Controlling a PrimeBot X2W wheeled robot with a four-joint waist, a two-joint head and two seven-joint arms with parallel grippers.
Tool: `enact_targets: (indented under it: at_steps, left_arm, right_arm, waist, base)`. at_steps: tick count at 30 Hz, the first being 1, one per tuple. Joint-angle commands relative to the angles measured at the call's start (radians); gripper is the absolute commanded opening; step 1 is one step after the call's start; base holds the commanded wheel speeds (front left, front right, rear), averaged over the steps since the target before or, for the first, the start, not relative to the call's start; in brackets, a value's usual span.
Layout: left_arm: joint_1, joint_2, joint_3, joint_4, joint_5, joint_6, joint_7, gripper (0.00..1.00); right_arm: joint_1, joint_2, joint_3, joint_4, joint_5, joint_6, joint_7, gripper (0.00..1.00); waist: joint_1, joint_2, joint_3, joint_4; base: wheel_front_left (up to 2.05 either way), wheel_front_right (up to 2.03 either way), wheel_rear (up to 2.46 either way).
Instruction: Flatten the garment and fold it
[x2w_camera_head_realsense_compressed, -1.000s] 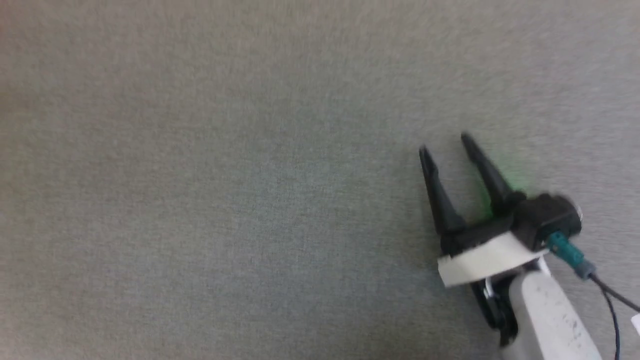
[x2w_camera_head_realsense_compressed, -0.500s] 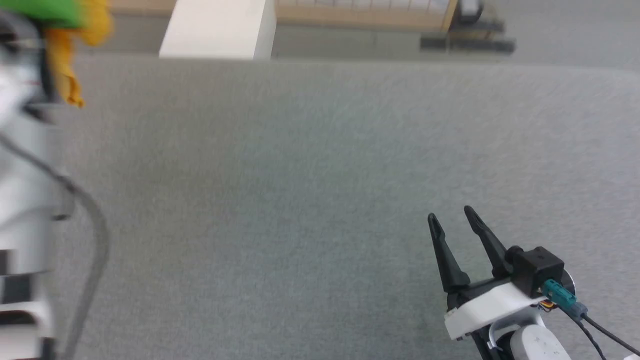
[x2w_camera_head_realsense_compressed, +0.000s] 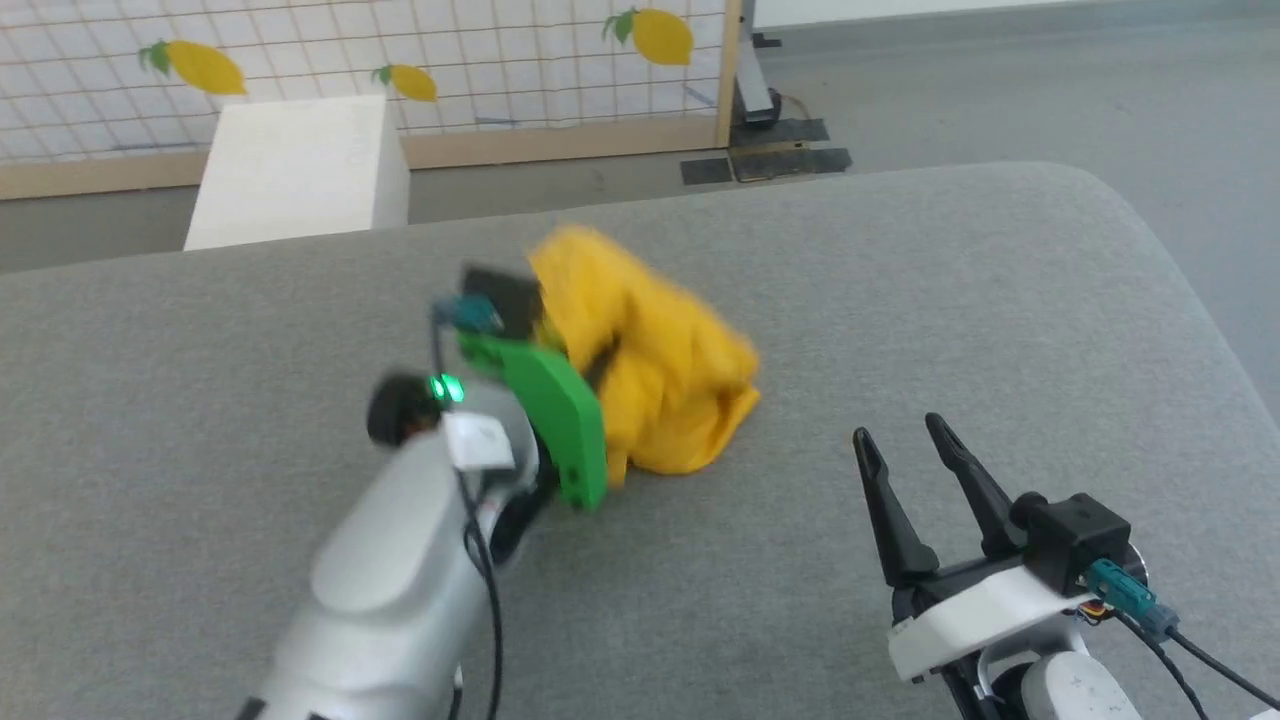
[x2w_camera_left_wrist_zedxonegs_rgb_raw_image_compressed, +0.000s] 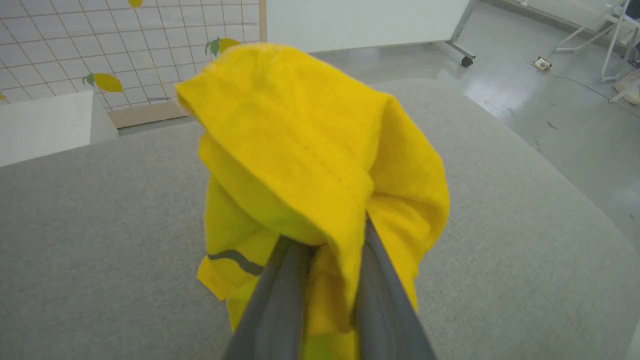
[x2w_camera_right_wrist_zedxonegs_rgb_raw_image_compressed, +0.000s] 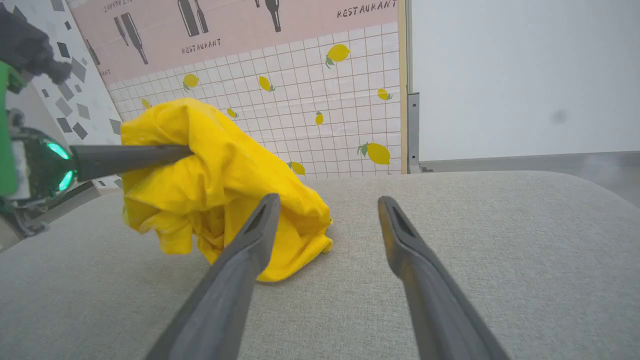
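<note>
Well inside table (x2w_camera_head_realsense_compressed: 1000, 300) edges, garment (x2w_camera_head_realsense_compressed: 660, 370), held in the air.

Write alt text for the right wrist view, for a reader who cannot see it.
A bunched yellow garment is held by the left gripper, its lower edge hanging above a grey padded surface. The right gripper stands open in the foreground.
</note>
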Motion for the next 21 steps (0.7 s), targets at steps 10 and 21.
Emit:
enact_targets:
  at_steps: [10,21]
  left_arm:
    - [0.121,-0.012,-0.160,0.194,-0.011,-0.039,0.275,1.00]
    - [0.189,0.055,0.006,-0.093,0.042,0.099,-0.218,1.00]
  right_arm:
    - [0.021,0.000,0.028,0.006,0.025,-0.002,0.008,1.00]
    - [0.055,0.000,0.017,-0.007,0.024,-0.002,0.017,1.00]
  waist:
    - [0.0001,-0.0001,-0.019,-0.007]
    - [0.0001,-0.0001,-0.057,0.057]
  base:
    - [0.00,0.00,0.00]
    - [0.00,0.00,0.00]
